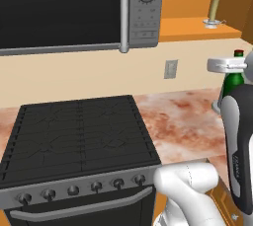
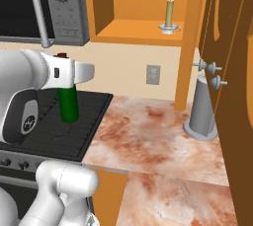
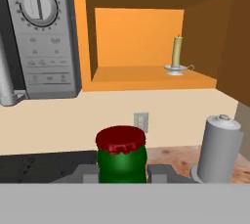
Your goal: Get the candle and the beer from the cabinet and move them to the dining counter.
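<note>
Kitchen cabinet standing open | beer being held upright, clamped in gripper | candle being left ahead, above, upright on shelf.

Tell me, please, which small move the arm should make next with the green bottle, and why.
Probably carry the beer clear of the cabinet, off toward the dining counter. The gripper is shut on its neck under the red cap, and in the right base view the bottle hangs over the stove, already out of the cupboard. The candle remains on the shelf.
</note>
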